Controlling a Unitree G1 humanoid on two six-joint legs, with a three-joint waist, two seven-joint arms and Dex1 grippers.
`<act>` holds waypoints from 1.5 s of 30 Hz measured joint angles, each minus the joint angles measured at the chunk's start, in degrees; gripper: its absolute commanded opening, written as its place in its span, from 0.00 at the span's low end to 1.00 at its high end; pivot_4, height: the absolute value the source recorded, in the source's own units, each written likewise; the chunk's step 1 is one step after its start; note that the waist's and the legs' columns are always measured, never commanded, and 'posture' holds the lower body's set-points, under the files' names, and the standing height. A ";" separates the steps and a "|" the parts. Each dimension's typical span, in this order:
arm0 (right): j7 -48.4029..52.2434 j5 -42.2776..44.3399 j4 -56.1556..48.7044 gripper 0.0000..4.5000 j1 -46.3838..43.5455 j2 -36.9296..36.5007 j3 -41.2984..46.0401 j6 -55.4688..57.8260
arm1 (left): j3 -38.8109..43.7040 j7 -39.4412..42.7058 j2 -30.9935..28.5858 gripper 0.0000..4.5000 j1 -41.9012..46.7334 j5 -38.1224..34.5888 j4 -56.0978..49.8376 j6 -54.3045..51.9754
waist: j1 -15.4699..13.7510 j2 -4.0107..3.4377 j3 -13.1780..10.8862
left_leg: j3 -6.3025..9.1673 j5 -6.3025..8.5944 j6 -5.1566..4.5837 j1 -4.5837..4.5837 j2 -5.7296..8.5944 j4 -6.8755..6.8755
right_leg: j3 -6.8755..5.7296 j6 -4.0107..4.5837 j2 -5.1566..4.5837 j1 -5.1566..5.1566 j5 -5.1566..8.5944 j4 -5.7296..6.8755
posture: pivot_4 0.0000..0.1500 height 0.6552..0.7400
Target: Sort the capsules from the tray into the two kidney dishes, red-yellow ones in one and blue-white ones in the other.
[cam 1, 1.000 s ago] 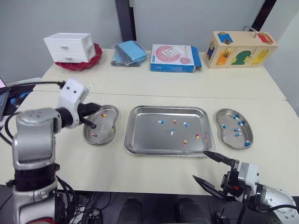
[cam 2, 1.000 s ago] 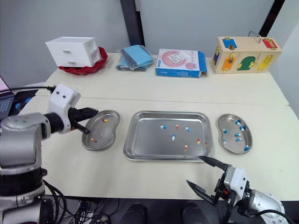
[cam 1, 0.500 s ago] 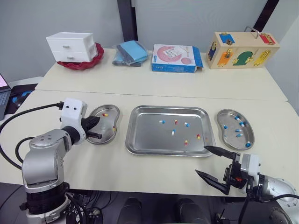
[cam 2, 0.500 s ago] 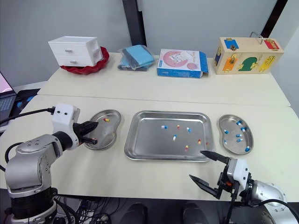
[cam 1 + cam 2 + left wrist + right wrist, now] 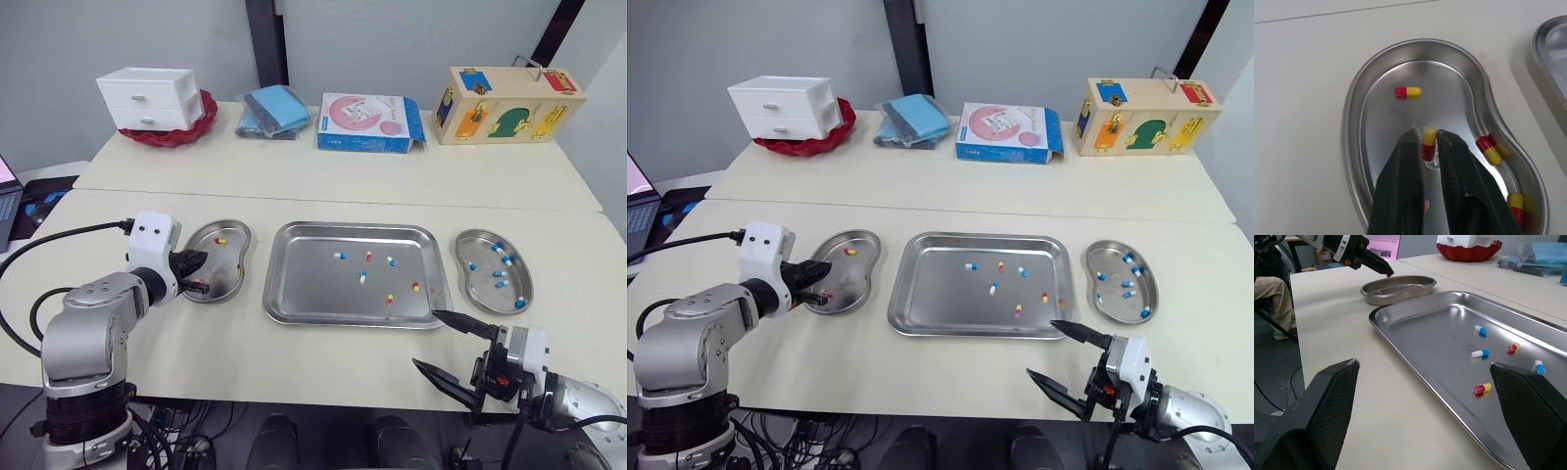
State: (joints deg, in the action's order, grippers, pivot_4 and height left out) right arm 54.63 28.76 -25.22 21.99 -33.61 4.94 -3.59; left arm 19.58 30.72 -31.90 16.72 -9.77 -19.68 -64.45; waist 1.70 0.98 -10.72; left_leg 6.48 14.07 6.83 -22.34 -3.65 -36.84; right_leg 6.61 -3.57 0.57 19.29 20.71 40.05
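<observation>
One red-yellow capsule (image 5: 1428, 144) pinched between fingers of the left gripper (image 5: 1428, 138), seemingly just above a kidney dish (image 5: 1352, 105).
Next: let it drop; the right gripper (image 5: 427, 339) waits, fingers spread.

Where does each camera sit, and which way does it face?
Left eye: head, down over the tray, both arms showing.
Right eye: same scene, beside it.
Left wrist: along the left gripper, pinching a red-yellow capsule, into the left kidney dish.
Right wrist: along the open right gripper, across the tray; also shows that dish.
</observation>
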 measured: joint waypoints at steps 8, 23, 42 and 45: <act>-0.02 -0.53 0.31 1.00 -0.17 0.92 0.00 -0.14 | -0.20 -1.08 -1.56 0.83 0.23 -1.84 2.26 1.32 | 0.01 0.00 0.00 | 0.00 0.00 0.00 0.00 0.00 0.02 | 0.00 0.00 0.00 0.01 0.00 -0.01 | 1.00 1.00; -2.67 -0.06 -2.25 1.00 2.83 -4.84 4.27 7.41 | 0.16 3.62 -5.04 0.99 -1.83 -7.11 3.65 10.19 | -0.01 -0.01 -0.01 | -0.04 0.00 0.01 -0.01 0.00 0.10 | 0.04 0.00 0.00 0.03 0.00 -0.07 | 1.00 1.00; 4.12 1.85 13.65 1.00 3.19 -23.12 29.95 27.77 | 14.17 29.77 -28.41 0.99 -25.74 -6.57 29.89 39.22 | 0.31 0.10 -0.08 | -0.47 0.01 0.00 0.01 -0.04 0.75 | 0.32 0.01 -0.06 0.37 0.02 -0.43 | 1.00 1.00; 5.20 1.52 16.08 1.00 0.25 -23.42 29.97 27.76 | 14.73 30.02 -28.40 0.99 -26.64 -6.61 30.21 41.24 | 0.35 0.09 -0.09 | -0.49 0.01 0.00 -0.02 -0.04 0.79 | 0.32 0.01 -0.06 0.39 0.02 -0.50 | 1.00 1.00</act>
State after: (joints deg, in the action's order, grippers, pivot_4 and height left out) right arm 59.82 30.28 -9.14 22.24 -57.03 34.90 24.17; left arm 34.31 60.74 -60.31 -9.93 -16.38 10.53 -23.21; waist 2.05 1.07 -10.81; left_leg 5.99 14.08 6.83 -22.36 -3.70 -36.05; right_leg 6.94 -3.56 0.52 19.68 20.73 39.55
